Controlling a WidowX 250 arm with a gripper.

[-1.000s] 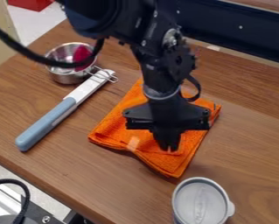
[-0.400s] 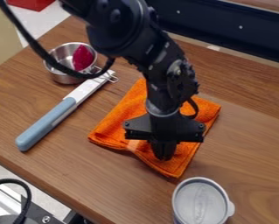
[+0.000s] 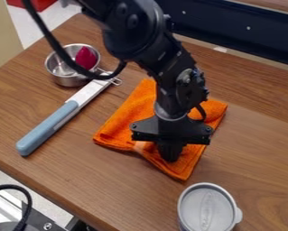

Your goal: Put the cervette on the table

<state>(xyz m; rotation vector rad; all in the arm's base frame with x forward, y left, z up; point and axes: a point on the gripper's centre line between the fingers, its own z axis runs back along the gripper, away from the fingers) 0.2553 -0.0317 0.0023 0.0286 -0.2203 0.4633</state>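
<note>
Your black gripper (image 3: 171, 155) is over that nubbly, folded orange cloth (image 3: 125, 126); it's nearly closed, but can't tell if it's gripping anything.

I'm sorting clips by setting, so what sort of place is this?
Probably a robot lab or workshop made up with kitchen things: a robot arm hangs over an orange cloth on a wooden table, with a metal bowl nearby.

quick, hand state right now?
Hand: low at the orange cloth; nearly closed; whether gripping it, cannot be told.
</note>
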